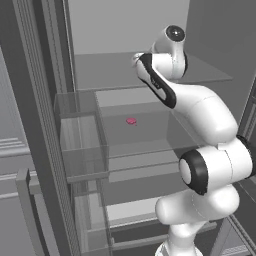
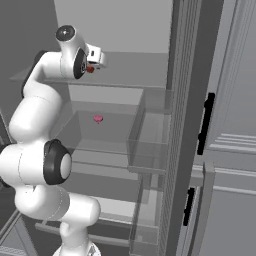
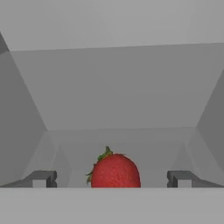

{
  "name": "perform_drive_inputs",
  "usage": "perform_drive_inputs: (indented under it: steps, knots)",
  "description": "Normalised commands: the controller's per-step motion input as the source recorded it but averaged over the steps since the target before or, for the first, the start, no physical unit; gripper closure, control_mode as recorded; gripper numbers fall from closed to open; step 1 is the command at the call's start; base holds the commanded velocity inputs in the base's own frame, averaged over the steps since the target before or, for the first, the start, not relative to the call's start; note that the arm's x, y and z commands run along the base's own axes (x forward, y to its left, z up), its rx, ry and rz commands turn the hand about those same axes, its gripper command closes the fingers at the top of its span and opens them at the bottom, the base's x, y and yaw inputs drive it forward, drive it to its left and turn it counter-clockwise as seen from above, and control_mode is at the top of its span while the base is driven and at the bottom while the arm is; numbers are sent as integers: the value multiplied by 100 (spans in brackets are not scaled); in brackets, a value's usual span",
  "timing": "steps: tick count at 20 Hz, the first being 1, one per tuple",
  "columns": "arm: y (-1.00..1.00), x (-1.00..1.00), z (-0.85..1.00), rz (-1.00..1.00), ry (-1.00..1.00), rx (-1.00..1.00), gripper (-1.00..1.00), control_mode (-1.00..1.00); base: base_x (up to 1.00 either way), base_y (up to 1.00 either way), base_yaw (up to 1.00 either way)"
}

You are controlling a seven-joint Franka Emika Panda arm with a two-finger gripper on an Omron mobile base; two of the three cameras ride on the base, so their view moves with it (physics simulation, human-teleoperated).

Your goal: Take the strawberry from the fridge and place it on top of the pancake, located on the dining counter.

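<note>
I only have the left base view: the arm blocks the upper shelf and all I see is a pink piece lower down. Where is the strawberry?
Observer: The strawberry sits on the upper shelf, straight ahead of the gripper in the hand view, between its two tips.
Operator: Are the fingers around it yet?
Observer: They stand wide open, one fingertip on each side, with clear gaps to the fruit.
Operator: Is that pink piece on the same shelf?
Observer: No. In the right base view the pink piece lies on the shelf below, while the strawberry shows red right at the hand.
</note>
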Motion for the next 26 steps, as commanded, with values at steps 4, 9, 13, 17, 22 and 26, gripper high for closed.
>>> perform_drive_inputs:
  steps: [4,9,13,17,22,26]
  knots:
    - [0,9,-12,0,0,0,-100,-100,0,0,0]
    - [0,26,-11,0,0,-1,-100,-100,0,0,0]
    - [0,16,-9,0,0,-3,-100,-100,0,0,0]
    - [0,2,-13,0,0,-1,-100,-100,0,0,0]
    - [0,-9,-23,0,0,0,-100,-100,0,0,0]
    - [0,0,-14,0,0,0,-100,-100,0,0,0]
